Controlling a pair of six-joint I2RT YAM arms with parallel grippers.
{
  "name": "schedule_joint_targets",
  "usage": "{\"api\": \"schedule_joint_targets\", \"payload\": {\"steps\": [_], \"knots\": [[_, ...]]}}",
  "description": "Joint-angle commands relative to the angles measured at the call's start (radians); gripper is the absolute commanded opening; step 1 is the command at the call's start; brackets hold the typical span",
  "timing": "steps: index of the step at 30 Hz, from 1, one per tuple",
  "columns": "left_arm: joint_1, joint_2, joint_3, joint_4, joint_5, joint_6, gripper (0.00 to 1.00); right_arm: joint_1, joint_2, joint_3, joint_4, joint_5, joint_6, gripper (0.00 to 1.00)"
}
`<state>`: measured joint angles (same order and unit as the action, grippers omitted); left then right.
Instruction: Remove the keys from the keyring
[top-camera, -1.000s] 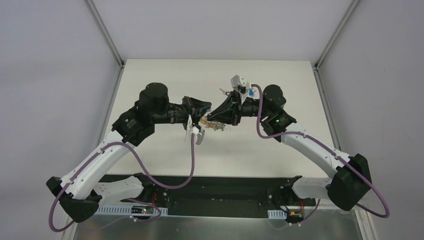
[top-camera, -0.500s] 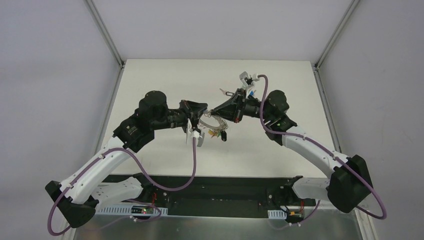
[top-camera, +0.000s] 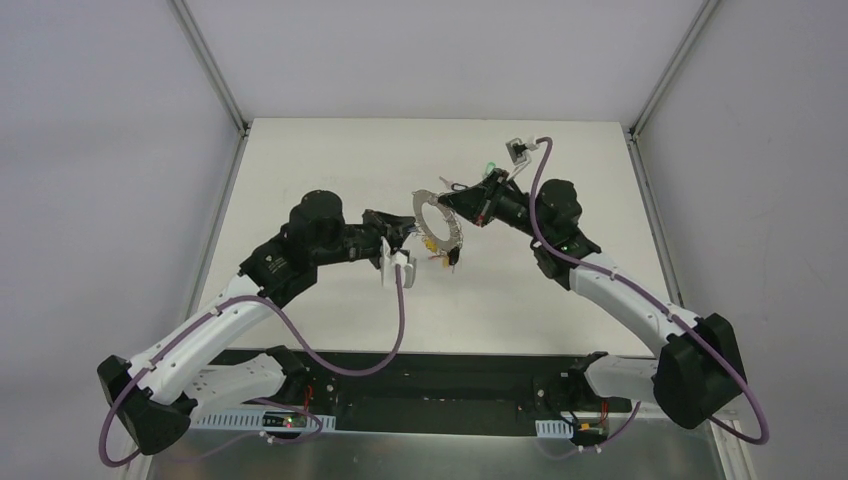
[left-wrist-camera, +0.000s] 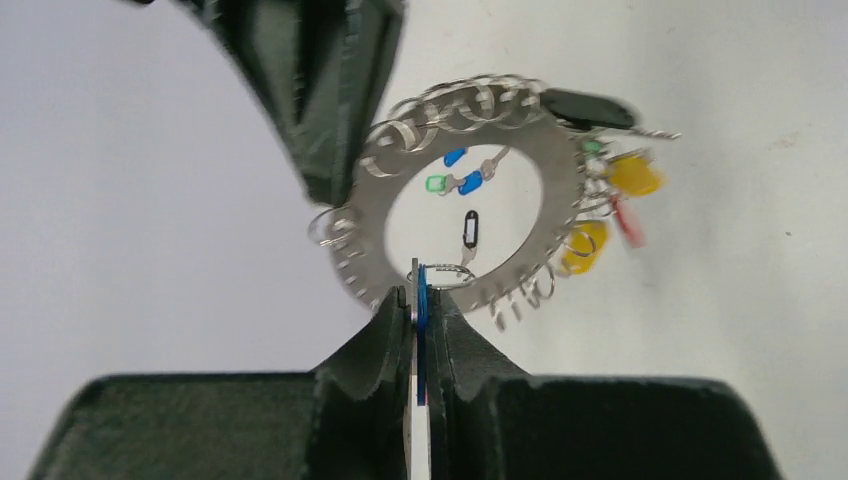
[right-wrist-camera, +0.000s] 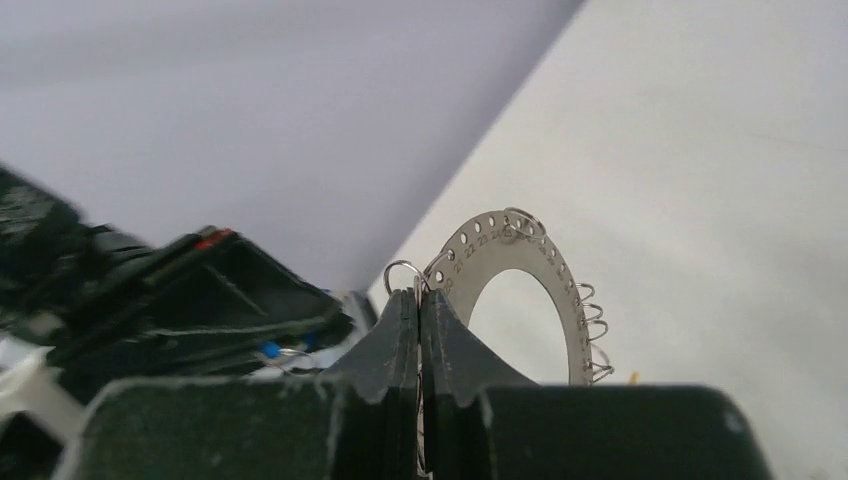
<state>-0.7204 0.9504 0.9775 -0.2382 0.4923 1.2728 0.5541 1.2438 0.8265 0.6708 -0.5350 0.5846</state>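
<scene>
The keyring (top-camera: 438, 222), a flat grey metal ring, hangs in the air between both grippers. Yellow-, red- and black-tagged keys (top-camera: 440, 252) dangle from its near side. My left gripper (top-camera: 411, 233) is shut on a blue-tagged key (left-wrist-camera: 421, 300), whose small wire loop still runs through the keyring (left-wrist-camera: 560, 165). My right gripper (top-camera: 448, 198) is shut on a small wire loop at the keyring's far edge; its wrist view shows the gripper (right-wrist-camera: 418, 298) clamped on this loop. Yellow tags (left-wrist-camera: 634, 175) and a red tag (left-wrist-camera: 627, 221) hang at the ring's right side.
Loose keys with blue (left-wrist-camera: 456, 157), green (left-wrist-camera: 435, 184) and black (left-wrist-camera: 471, 227) tags lie on the white table, seen through the ring's hole. A green-tagged key (top-camera: 491, 167) lies by the right wrist. Grey walls enclose the table (top-camera: 330, 160).
The right gripper has moved toward the far side and the ring has turned flat toward the top camera, so its hole now shows. The left gripper moved down, still clamped.
</scene>
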Motion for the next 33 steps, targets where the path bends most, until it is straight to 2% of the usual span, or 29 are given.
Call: {"api": "schedule_joint_targets", "payload": {"steps": [1,5,7,12,16,19,23,24,26,27,28,30,33], "knots": [[-0.003,0.065,0.004,0.248,-0.187,-0.408,0.00,0.001,-0.102,0.052,-0.368,0.256,-0.211,0.00],[-0.001,0.203,-0.009,0.401,-0.473,-0.927,0.00,-0.008,-0.195,0.026,-0.557,0.494,-0.332,0.00],[0.000,0.284,0.000,0.417,-0.557,-1.065,0.00,-0.010,-0.246,0.015,-0.635,0.599,-0.373,0.00],[0.022,0.542,0.166,0.379,-0.616,-1.263,0.00,-0.013,-0.371,0.037,-0.826,0.832,-0.442,0.00],[0.059,0.761,0.329,0.462,-0.527,-1.383,0.00,-0.015,-0.437,0.059,-0.910,0.980,-0.480,0.00],[0.084,0.945,0.516,0.462,-0.502,-1.439,0.00,-0.017,-0.452,0.084,-0.963,1.038,-0.500,0.00],[0.127,1.091,0.633,0.495,-0.452,-1.507,0.00,-0.021,-0.475,0.104,-0.995,1.058,-0.528,0.00],[0.137,1.114,0.655,0.505,-0.429,-1.520,0.09,-0.022,-0.478,0.110,-0.997,1.067,-0.540,0.00],[0.150,1.149,0.716,0.452,-0.362,-1.526,0.52,-0.024,-0.474,0.129,-1.014,1.088,-0.566,0.00],[0.152,1.154,0.746,0.400,-0.364,-1.538,0.70,-0.027,-0.467,0.142,-1.025,1.097,-0.577,0.00],[0.153,1.148,0.760,0.363,-0.375,-1.545,0.82,-0.029,-0.457,0.155,-1.036,1.104,-0.579,0.00],[0.153,1.099,0.727,0.339,-0.389,-1.540,0.96,-0.035,-0.435,0.178,-1.058,1.119,-0.624,0.00],[0.155,0.987,0.646,0.269,-0.472,-1.558,0.99,-0.059,-0.395,0.199,-1.067,1.160,-0.653,0.00]]}}
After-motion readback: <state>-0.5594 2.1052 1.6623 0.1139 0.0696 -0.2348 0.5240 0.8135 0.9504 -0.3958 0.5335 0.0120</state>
